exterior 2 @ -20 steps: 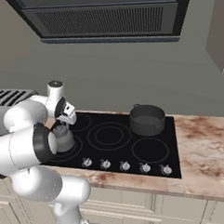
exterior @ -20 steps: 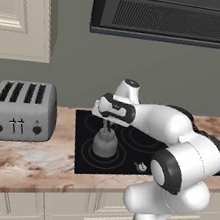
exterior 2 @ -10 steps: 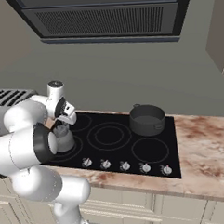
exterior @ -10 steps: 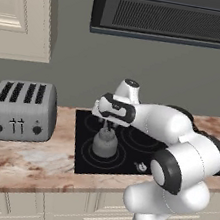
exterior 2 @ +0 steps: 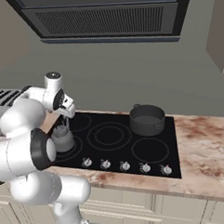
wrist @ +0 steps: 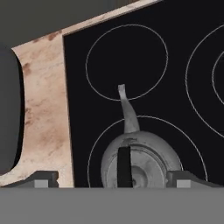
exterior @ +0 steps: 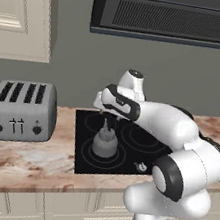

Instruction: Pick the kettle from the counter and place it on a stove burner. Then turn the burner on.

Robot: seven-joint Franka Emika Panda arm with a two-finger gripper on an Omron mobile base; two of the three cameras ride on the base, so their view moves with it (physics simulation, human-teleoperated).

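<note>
The small grey kettle [exterior: 105, 145] [exterior 2: 62, 139] [wrist: 148, 157] stands upright on the front-left stove burner [exterior: 87, 154] [exterior 2: 78, 146] [wrist: 97, 146] of the black cooktop, spout pointing toward the back. My gripper [exterior: 108, 124] [exterior 2: 63, 123] [wrist: 113, 179] hangs straight above it and is open. In the hand view its fingertips [wrist: 43, 177] stand far apart on either side of the kettle body, and the dark loop handle lies between them untouched. The marbled counter [exterior: 32, 162] [exterior 2: 204, 151] [wrist: 43, 100] borders the cooktop.
A silver toaster [exterior: 21, 110] [exterior 2: 4, 98] stands on the counter left of the cooktop. A dark pot [exterior 2: 147, 119] occupies the back-right burner. A row of knobs [exterior 2: 126, 165] lines the cooktop's front edge. A small single-ring circle [wrist: 127, 61] lies behind the kettle. The range hood [exterior: 173, 16] overhangs.
</note>
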